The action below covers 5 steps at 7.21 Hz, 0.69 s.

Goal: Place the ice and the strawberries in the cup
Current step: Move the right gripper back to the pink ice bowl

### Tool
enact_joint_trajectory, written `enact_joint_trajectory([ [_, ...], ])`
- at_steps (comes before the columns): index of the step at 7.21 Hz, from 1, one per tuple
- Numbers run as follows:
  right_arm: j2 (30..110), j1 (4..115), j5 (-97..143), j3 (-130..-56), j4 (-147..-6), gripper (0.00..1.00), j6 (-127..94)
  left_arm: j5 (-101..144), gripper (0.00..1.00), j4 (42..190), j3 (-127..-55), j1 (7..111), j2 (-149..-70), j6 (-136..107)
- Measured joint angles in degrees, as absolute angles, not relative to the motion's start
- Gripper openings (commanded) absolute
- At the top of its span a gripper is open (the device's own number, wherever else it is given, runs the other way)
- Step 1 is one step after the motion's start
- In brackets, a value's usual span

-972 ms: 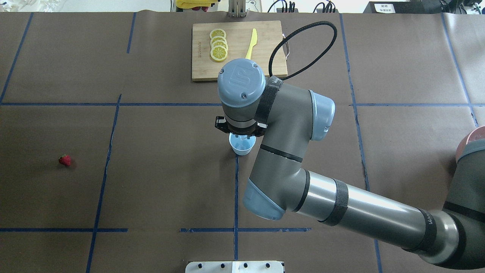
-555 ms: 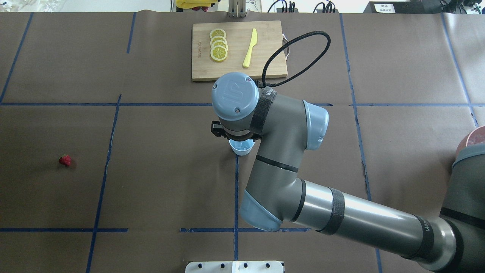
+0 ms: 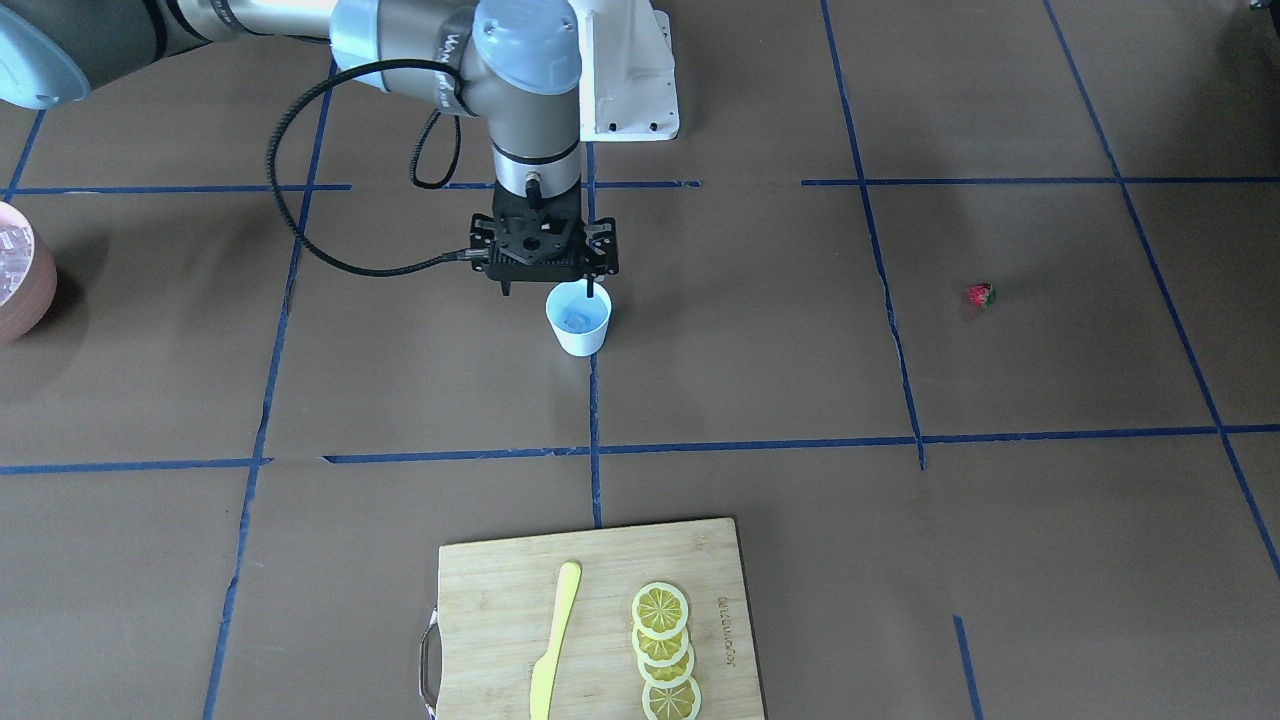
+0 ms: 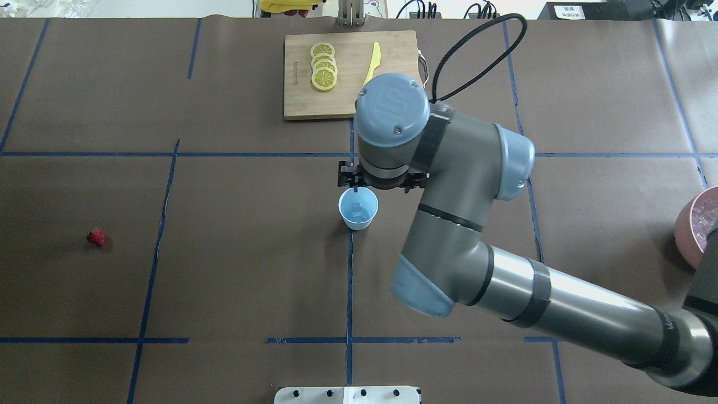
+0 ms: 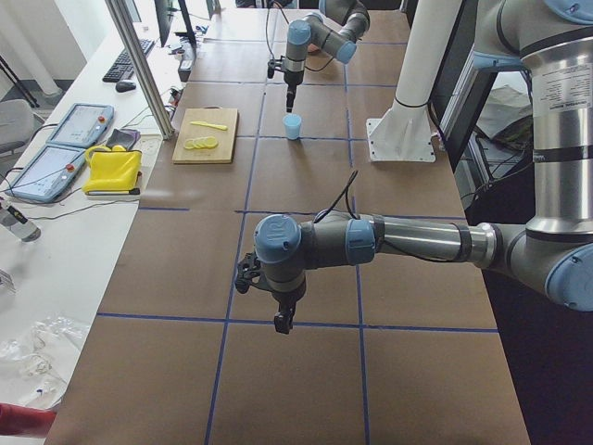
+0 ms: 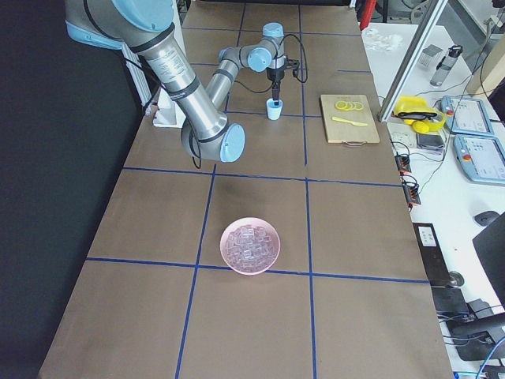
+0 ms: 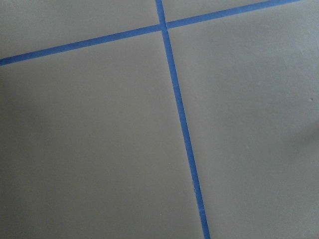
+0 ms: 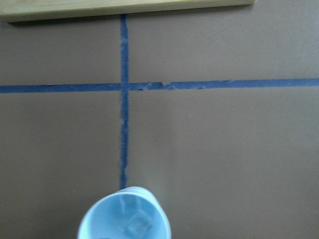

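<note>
The pale blue cup (image 4: 358, 209) stands upright at the table's middle, with one clear ice cube (image 4: 357, 211) in it. My right gripper (image 3: 548, 290) hangs just above and beside the cup (image 3: 578, 320), open and empty. One finger is over the rim; the other is off to the side. The right wrist view shows the cup (image 8: 124, 215) with the cube (image 8: 138, 224) at its bottom edge. The strawberry (image 4: 96, 237) lies alone far to the left. My left gripper (image 5: 283, 320) shows only in the exterior left view, above bare table, and I cannot tell whether it is open.
A pink bowl of ice cubes (image 6: 251, 245) sits at the table's right end (image 4: 698, 224). A wooden cutting board (image 4: 392, 62) with lemon slices (image 4: 323, 66) and a yellow knife (image 4: 372, 62) lies beyond the cup. Blue tape lines cross the brown table cover.
My right wrist has moved right and toward the cutting board, so the cup's mouth is uncovered and the ice cube inside shows. The cup and strawberry have not moved.
</note>
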<state>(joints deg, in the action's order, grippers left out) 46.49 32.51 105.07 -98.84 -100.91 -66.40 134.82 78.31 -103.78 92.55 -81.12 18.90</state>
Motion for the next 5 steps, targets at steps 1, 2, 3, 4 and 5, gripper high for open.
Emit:
enact_joint_trajectory([
  [1, 51.8, 35.3, 107.0, -104.0, -101.0, 0.97, -59.3, 134.8, 1.00, 78.3, -103.8, 92.5, -81.1, 18.9],
  [2, 57.6, 38.7, 109.5, -109.4, -100.9, 0.97, -51.4, 134.8, 1.00, 78.3, -103.7, 92.5, -81.1, 18.9],
  [3, 64.6, 42.7, 112.8, -114.5, -100.1, 0.97, -43.9, 134.8, 1.00, 78.2, -103.7, 92.5, -81.1, 18.9],
  [4, 72.0, 47.2, 115.7, -118.3, -98.2, 0.97, -36.1, 134.8, 1.00, 78.2, -103.7, 92.5, -81.1, 18.9],
  [5, 79.1, 52.5, 119.1, -120.0, -95.4, 0.97, -27.6, 134.8, 1.00, 78.2, -103.7, 92.5, -81.1, 18.9],
])
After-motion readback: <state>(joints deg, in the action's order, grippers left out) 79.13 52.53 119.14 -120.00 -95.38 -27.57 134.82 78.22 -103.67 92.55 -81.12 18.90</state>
